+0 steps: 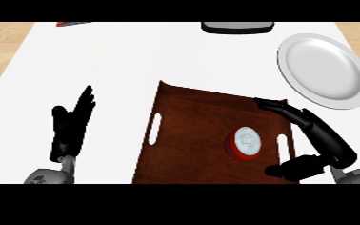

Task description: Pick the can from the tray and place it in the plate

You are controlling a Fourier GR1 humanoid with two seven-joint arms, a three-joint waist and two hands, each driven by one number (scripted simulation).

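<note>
Reaching for the can [245,143] upright on the wooden tray [190,133], right hand [316,140] spread wide beside it.
Rigid, likely light and smooth-walled; grasp round its sides. Plate [320,69] waits apart; left hand [70,124] is held open above the tabletop [105,57].

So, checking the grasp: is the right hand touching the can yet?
Apart. The head view shows brown tray between the can and the right hand, whose open fingers arc beside it.

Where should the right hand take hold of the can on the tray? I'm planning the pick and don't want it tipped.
Probably round its side wall, coming from the right. The can stands upright on the tray, its round lid facing up, and the right hand is open just to its right, fingers and thumb spread.
</note>
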